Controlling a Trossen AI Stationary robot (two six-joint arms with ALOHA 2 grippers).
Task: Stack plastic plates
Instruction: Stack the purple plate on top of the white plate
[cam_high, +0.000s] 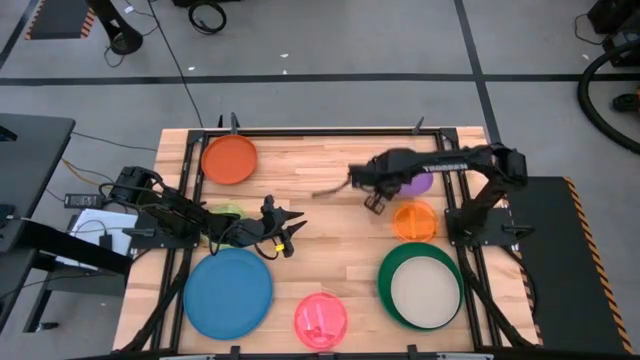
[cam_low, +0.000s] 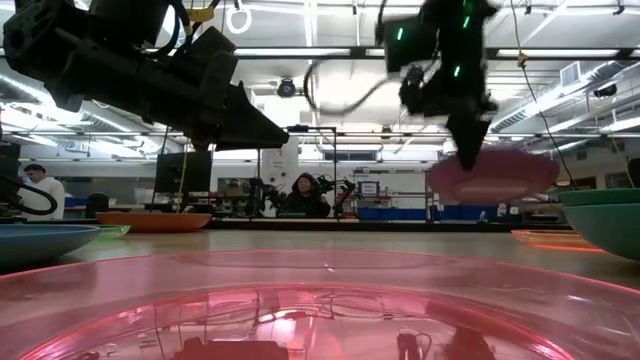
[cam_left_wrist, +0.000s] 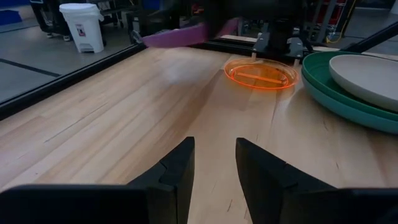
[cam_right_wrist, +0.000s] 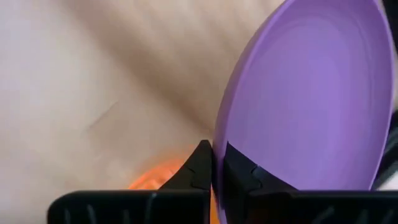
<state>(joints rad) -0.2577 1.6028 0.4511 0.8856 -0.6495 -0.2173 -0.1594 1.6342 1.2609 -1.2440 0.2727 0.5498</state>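
My right gripper (cam_right_wrist: 214, 152) is shut on the purple plate (cam_right_wrist: 311, 93) and holds it over the table's far right part, beside the small orange plate (cam_high: 414, 220). In the low view the purple plate (cam_low: 492, 176) hangs above the table. My left gripper (cam_left_wrist: 214, 162) is open and empty, hovering above bare wood near the table's middle (cam_high: 285, 225). On the table lie the red-orange plate (cam_high: 230, 160), the lime plate (cam_high: 228, 212), the blue plate (cam_high: 228, 292) and the pink plate (cam_high: 321, 320). The cream plate (cam_high: 425, 290) lies in a dark green plate on a teal one (cam_high: 384, 275). My right gripper pinches the purple plate's rim (cam_right_wrist: 219, 134), one finger on the inner face and one on the underside. It comes from above, pointing down (cam_low: 462, 150). The plate is lifted clear of the table, about level, reaching out sideways from the fingers.
The lime plate sits partly under my left arm. Bare wood lies between the two grippers in the table's middle (cam_high: 330, 230). A black frame runs round the table (cam_high: 320, 130). People sit in the room beyond the far edge (cam_low: 303, 195).
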